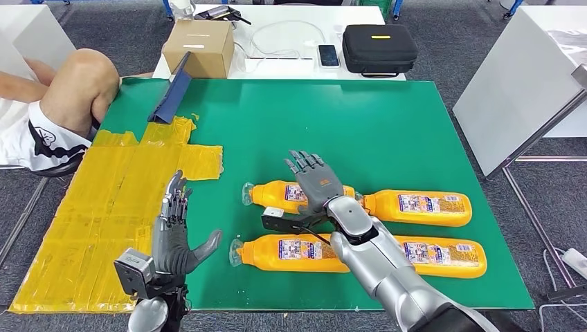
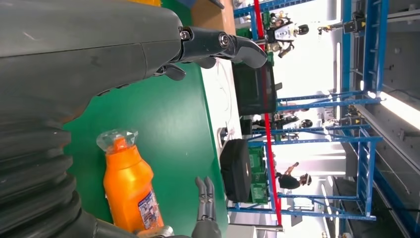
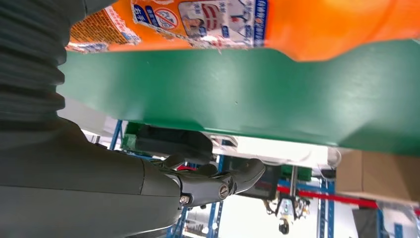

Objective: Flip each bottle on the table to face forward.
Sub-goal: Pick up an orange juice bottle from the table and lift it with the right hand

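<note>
Four orange bottles lie on their sides on the green table mat (image 1: 387, 117), in two rows of two — far-left bottle (image 1: 277, 195), far-right bottle (image 1: 419, 207), near-left bottle (image 1: 291, 253), near-right bottle (image 1: 443, 257) — caps pointing left, labels facing up. The right hand (image 1: 315, 181) hangs flat over the far-left bottle, fingers spread and holding nothing; whether it touches the bottle is hard to tell. The left hand (image 1: 176, 232) stands edge-up over the mat's near-left part, beside the yellow tape patch (image 1: 104, 207), fingers straight, thumb out — empty.
</note>
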You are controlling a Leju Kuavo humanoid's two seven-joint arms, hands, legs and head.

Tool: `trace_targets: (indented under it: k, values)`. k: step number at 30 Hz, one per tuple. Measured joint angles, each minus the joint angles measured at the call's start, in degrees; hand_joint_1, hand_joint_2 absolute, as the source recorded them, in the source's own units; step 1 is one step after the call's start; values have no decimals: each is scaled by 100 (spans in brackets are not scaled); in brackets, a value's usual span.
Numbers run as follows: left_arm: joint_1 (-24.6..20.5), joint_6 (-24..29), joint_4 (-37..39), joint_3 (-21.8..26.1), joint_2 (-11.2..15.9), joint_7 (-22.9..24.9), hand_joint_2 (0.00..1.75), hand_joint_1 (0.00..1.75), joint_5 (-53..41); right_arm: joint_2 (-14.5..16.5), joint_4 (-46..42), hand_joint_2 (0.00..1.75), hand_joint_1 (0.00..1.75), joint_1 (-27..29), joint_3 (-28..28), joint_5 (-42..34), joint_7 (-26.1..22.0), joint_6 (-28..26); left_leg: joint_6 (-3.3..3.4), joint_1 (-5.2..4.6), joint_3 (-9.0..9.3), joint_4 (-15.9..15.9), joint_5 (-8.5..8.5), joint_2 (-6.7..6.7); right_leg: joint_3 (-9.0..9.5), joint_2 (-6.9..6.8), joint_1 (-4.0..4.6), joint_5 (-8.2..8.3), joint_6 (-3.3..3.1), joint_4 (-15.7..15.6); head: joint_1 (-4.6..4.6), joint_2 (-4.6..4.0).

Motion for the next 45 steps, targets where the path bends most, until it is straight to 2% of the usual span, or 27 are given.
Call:
trace_targets:
  k: [17, 25, 34, 41, 43, 44, 45]
  values:
    - [-90, -26, 181, 0, -39, -11, 175, 0, 69, 54, 771, 175, 0, -254, 24, 10, 41, 4, 0, 0, 1, 1, 0, 1, 0, 0, 0, 0, 0, 0, -1, 0]
    - [-123, -26, 238, -1, -39, -11, 175, 0, 101, 54, 1000, 175, 0, -328, 24, 6, 104, 249, 0, 0, 1, 1, 0, 1, -1, 0, 0, 0, 0, 0, 0, 0]
    - [-195, -26, 334, -2, -51, -11, 175, 0, 100, 54, 1332, 175, 0, -451, 25, 141, 397, 491, 0, 0, 0, 1, 0, 1, -1, 0, 0, 0, 0, 0, -1, 1]
    - [-208, -26, 377, -2, -68, -11, 175, 0, 100, 54, 1484, 175, 1, -501, 26, 179, 437, 528, 0, 0, 0, 1, 0, 1, -1, 0, 0, 0, 0, 0, -1, 0]
    - [-213, -26, 384, -2, -71, -11, 175, 0, 100, 54, 1512, 175, 23, -519, 26, 187, 440, 555, 0, 0, 1, 1, 0, 1, -1, 0, 0, 0, 0, 0, -1, 0]
    - [-216, -26, 387, -2, -73, -11, 175, 0, 100, 54, 1527, 175, 47, -529, 26, 191, 447, 577, 0, 0, 1, 1, 0, 1, -1, 0, 0, 0, 0, 0, -1, 0]
    - [-219, -26, 390, -2, -75, -11, 175, 0, 100, 54, 1542, 175, 79, -537, 26, 196, 456, 597, 0, 0, 1, 1, 0, 1, -1, 0, 0, 0, 0, 0, -1, 0]
